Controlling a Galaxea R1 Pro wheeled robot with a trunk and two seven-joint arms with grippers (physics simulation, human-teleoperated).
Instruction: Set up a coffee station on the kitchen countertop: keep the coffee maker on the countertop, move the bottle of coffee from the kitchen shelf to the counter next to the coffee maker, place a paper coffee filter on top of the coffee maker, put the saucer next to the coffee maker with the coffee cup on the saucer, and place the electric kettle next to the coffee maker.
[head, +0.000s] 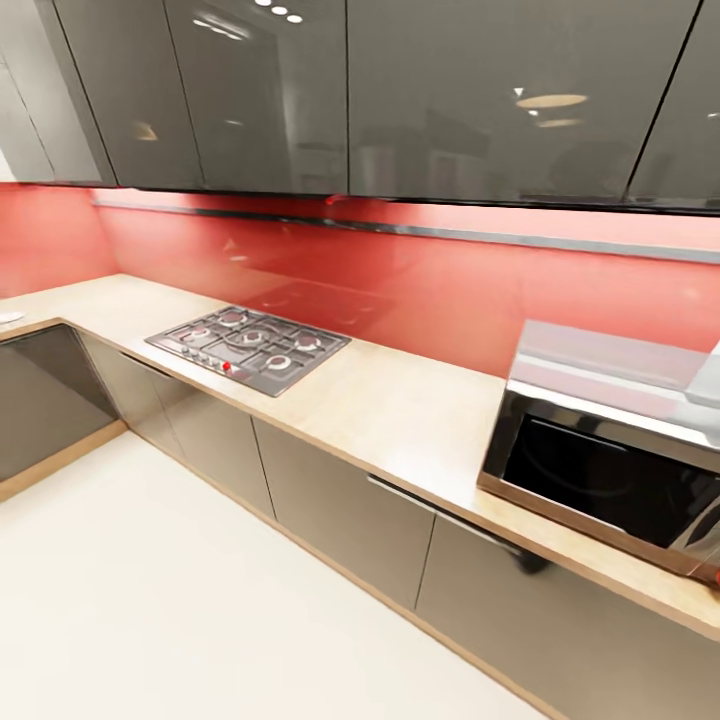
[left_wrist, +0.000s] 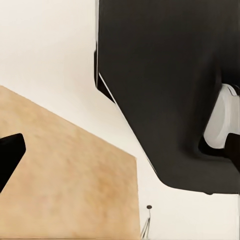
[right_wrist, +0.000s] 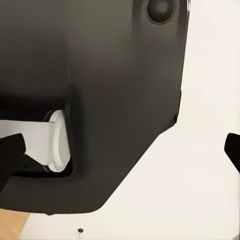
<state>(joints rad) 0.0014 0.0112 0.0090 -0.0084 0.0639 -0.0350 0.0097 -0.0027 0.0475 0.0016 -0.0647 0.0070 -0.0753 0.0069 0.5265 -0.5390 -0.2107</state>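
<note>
The left gripper hangs low beside the robot's dark base, its fingertips showing at opposite margins of the left wrist view, so its jaws stand wide apart with nothing between them. The right gripper does likewise: one fingertip at each side of its view, apart and empty, over the pale floor.

Beyond the arms, the head view looks along an L-shaped countertop. A hob sits near the inner corner, and a microwave stands toward the right end, close to the front edge. Grey wall cabinets hang over a red backsplash.

None of the coffee things can be found here: no coffee maker, bottle, filter, saucer, cup or kettle is identifiable. A small pale object lies on the counter's far left arm, cut by the frame; what it is I cannot tell.

The step in hand looks like travel and search. Doing it well probably means keeping both arms tucked while the base turns, staying clear of the cabinet fronts, and sweeping the head along the counter until the coffee maker is located before anything is fetched.

The microwave's right side is cropped, and something pale at its top right corner is unreadable.
</note>
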